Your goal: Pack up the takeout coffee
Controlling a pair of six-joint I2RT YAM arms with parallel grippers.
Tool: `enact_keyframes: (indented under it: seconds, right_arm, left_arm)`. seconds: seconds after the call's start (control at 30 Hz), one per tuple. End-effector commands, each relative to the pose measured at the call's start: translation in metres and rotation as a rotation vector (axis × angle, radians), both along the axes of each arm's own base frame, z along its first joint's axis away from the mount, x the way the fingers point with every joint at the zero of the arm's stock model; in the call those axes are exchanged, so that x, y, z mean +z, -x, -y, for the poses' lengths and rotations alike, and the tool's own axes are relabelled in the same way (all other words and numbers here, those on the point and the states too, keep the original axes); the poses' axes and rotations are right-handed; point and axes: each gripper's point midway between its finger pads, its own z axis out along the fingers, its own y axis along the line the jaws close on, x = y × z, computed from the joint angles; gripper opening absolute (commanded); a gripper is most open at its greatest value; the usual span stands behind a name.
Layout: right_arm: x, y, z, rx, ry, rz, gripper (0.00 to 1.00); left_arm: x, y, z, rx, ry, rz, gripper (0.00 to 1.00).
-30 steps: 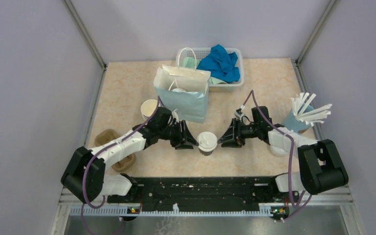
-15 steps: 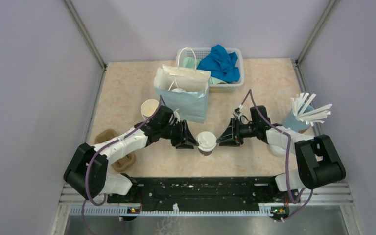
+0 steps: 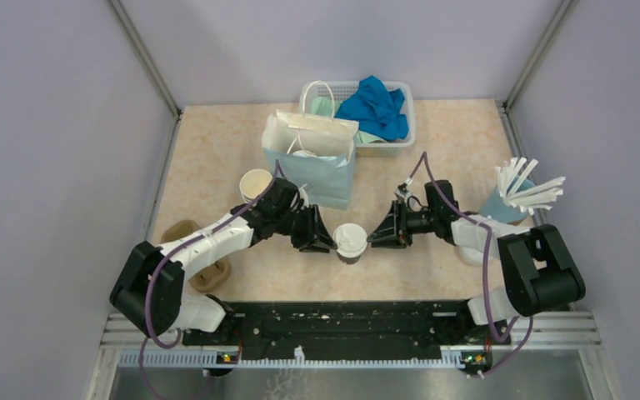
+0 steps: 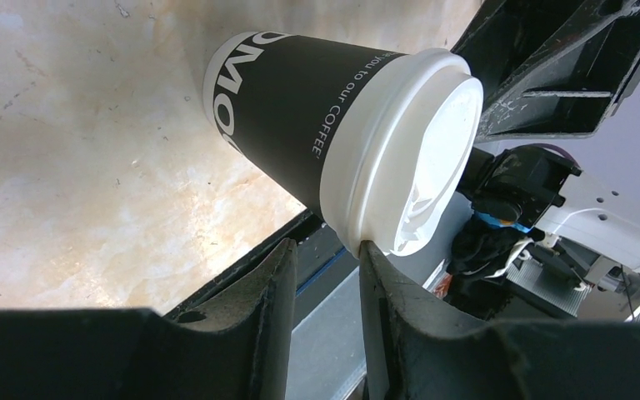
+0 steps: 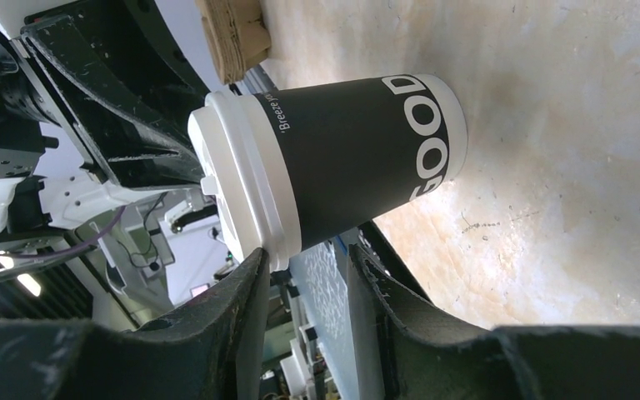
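Note:
A takeout coffee cup [image 3: 351, 242] with a black wall, white lettering and a white lid stands upright on the table between my two grippers. My left gripper [image 3: 330, 242] is at its left side and my right gripper [image 3: 372, 238] at its right. In the left wrist view the cup [image 4: 300, 108] is just beyond my gripper [image 4: 325, 246], whose jaws stand slightly apart with nothing between them; one fingertip [image 4: 368, 250] touches the lid's rim [image 4: 358, 200]. In the right wrist view the cup [image 5: 358, 158] is likewise beyond my narrowly open gripper [image 5: 304, 254]; one fingertip [image 5: 258, 257] touches the lid [image 5: 233, 175]. A second cup [image 3: 255, 182], lidless, stands behind my left arm.
A light blue paper bag [image 3: 312, 162] stands open behind the cup. A white basket [image 3: 404, 125] with a blue cloth is at the back. A light blue cup of white sticks [image 3: 512, 200] is at the right. A brown pulp tray [image 3: 190, 236] lies under my left arm.
Both grippers have partly narrowed their jaws beside the lidded cup, and the cup has hardly moved.

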Motion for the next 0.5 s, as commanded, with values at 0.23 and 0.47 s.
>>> enact_keyframes:
  seconds: [0.23,0.47]
  right_arm:
    - [-0.037,0.010,0.011,-0.018,0.163,-0.036,0.40]
    - [-0.011,0.037,0.009,0.004,0.116,-0.015,0.64]
  left_arm:
    - [-0.050,0.009,-0.033,0.013,-0.219,-0.015,0.40]
    - [-0.028,0.001,-0.018,0.021,-0.136,-0.005,0.41]
